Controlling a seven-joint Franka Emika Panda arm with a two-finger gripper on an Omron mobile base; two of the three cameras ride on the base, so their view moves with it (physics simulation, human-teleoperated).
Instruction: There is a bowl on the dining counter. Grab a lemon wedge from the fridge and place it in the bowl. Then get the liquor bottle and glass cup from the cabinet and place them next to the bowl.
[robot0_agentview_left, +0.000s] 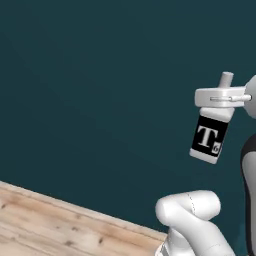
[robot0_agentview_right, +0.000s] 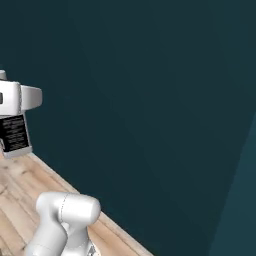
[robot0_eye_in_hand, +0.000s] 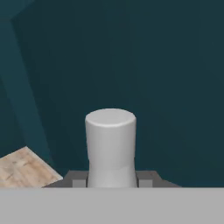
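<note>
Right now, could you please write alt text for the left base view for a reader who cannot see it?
The gripper holds the liquor bottle by its shoulder, in the air and slightly tilted, its black label with a white "T" facing the camera. Behind is a dark teal wall, with a pale wooden tabletop at lower left.

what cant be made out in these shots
- Bottle: in the right base view, cut off by the left edge; its label is unreadable.
- Bottle's body: in the hand view, hidden behind the gripper.
- Tool: its fingertips are hidden against the bottle.
- Arm's upper part: cut off by the right edge, left base view.
</note>
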